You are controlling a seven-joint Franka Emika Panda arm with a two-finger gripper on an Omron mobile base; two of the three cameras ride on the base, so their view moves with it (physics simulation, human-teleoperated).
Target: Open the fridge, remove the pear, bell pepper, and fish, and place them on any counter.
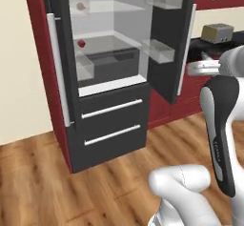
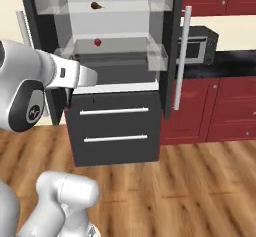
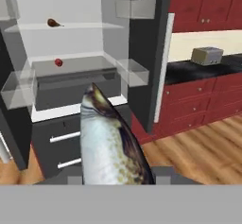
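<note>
The fridge (image 3: 71,119) stands with both upper doors swung open, also seen as the fridge (image 1: 109,120) and fridge (image 2: 115,126). The pear (image 3: 53,23) lies on the upper glass shelf, the pear (image 2: 95,5) showing its dark stem. The bell pepper (image 3: 58,62) sits on the shelf below, small and bright red, as bell pepper (image 1: 81,43) and bell pepper (image 2: 97,42). My gripper (image 3: 118,176) is shut on the fish (image 3: 108,138), whose silvery, brown-backed body rises from the jaws, head up, in front of the fridge. Most of both fingers is hidden behind it.
A black counter (image 3: 198,69) runs right of the fridge over red cabinets (image 3: 198,105), with a toaster (image 3: 207,55) on it. A microwave (image 2: 197,45) stands on the same counter. The right fridge door (image 3: 151,53) juts out between me and the counter. Wood floor lies below.
</note>
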